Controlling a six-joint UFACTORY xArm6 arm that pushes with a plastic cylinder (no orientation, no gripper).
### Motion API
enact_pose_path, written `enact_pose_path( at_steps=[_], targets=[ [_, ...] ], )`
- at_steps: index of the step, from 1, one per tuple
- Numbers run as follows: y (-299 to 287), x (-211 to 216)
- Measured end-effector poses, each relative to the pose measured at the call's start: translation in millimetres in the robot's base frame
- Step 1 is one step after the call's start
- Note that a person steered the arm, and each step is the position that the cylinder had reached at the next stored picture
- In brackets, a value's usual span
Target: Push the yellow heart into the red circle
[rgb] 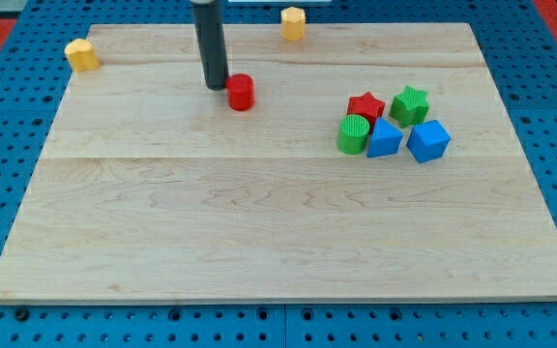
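The red circle (241, 92) stands on the wooden board (259, 232) at the view's upper middle. My tip (216, 86) rests just left of it, almost touching. A yellow block that looks like the heart (81, 54) sits at the board's top left corner, far to the left of my tip. A second yellow block (293, 21), roughly hexagonal, sits at the board's top edge, up and to the right of the red circle.
A cluster lies at the view's right: a red star (366, 104), a green star (410, 103), a green circle (353, 134), a blue wedge-like block (384, 139) and a blue cube (428, 141). A blue pegboard (8, 145) surrounds the board.
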State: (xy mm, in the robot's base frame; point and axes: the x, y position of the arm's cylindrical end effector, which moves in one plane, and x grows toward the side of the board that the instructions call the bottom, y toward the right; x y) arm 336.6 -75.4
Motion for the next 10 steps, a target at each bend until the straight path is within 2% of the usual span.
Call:
enact_pose_path(
  at_steps=[1,2,3,4,5,7,8,9,10],
  targets=[
    [48,27],
    [109,34],
    [-3,32],
    [-119,58],
    [-229,11],
    [-229,-123],
    [-215,-125],
    [-175,-104],
    [-124,-56]
  ],
)
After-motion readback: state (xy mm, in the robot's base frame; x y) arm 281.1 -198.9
